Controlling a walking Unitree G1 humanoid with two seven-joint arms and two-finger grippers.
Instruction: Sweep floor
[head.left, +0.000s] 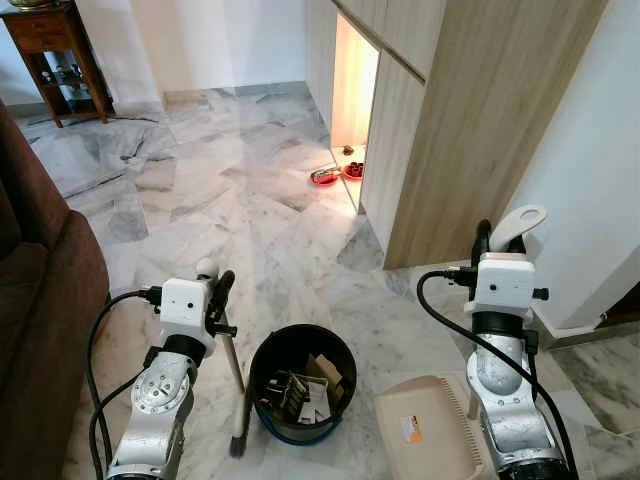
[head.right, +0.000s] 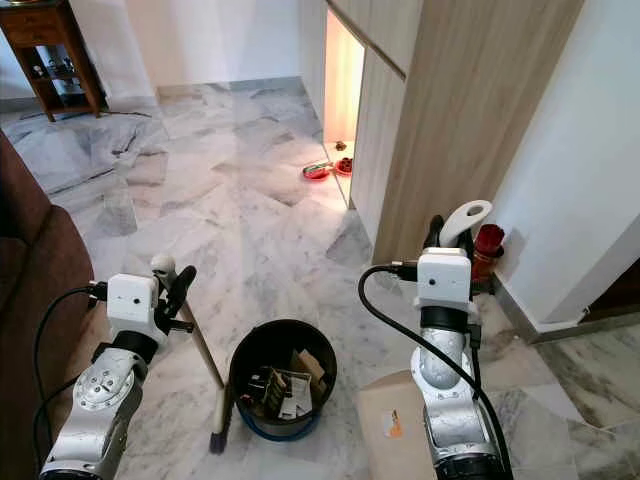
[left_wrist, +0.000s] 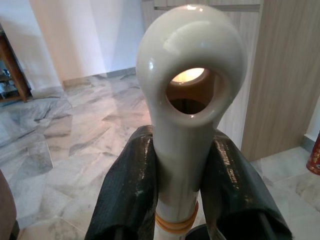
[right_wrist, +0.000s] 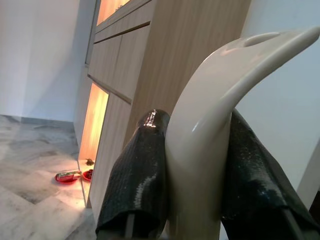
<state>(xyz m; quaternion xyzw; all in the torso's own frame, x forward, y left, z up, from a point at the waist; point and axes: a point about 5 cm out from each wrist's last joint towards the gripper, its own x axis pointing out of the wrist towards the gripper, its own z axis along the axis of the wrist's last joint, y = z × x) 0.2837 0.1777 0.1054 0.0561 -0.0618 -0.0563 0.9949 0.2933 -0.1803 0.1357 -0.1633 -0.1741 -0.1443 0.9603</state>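
The left gripper is clamping its two fingers around the top of the broom handle, whose brush end is resting on the marble floor just beside the black bin. The right gripper is pinching the curved dustpan handle, with the dustpan sitting near the bin. A careless stroke is risking tipping the bin, scattering its rubbish. The smooth handle may also be slipping between the fingers.
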